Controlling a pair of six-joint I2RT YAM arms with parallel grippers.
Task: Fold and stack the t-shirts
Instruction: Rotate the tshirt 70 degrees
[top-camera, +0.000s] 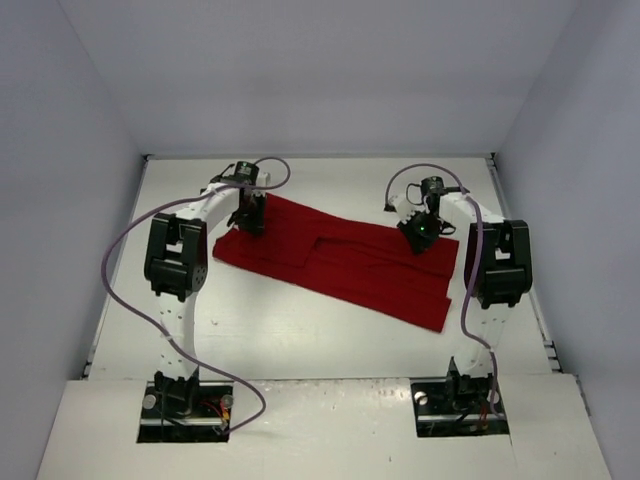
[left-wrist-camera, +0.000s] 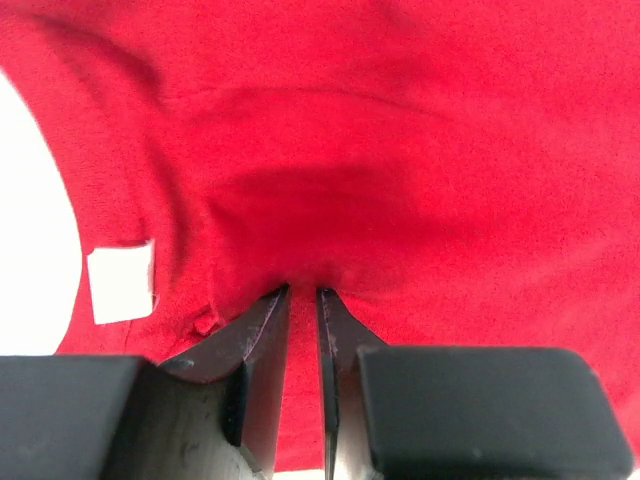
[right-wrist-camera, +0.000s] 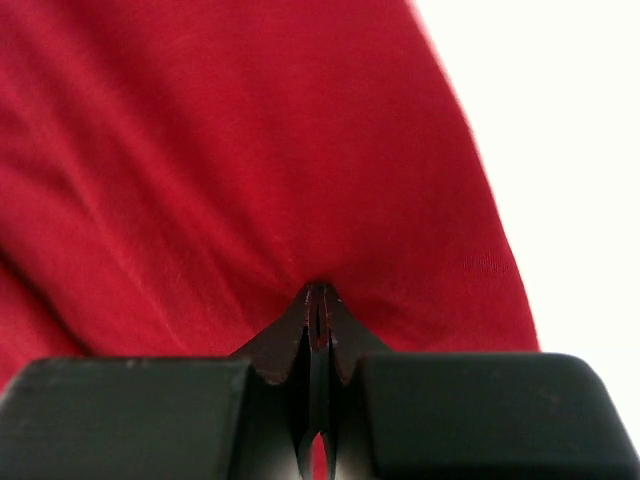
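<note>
The t-shirt (top-camera: 340, 262) looks only partly folded mid-frame on the counter (top-camera: 300, 330), left jaws and right jaws each clamping its cloth.

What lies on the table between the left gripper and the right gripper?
The dark red cloth t-shirt spans from the left gripper to the right gripper, seen in the top external view.

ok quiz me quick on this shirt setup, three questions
1. Pick one: the label on the shirt is A white, B black, C blue.
2. True or false: the right hand is open above the shirt.
3. Fill in: the label shows beside the ___ hand.
Key: 1 A. 2 false, it is shut on the shirt. 3 left hand.
</note>
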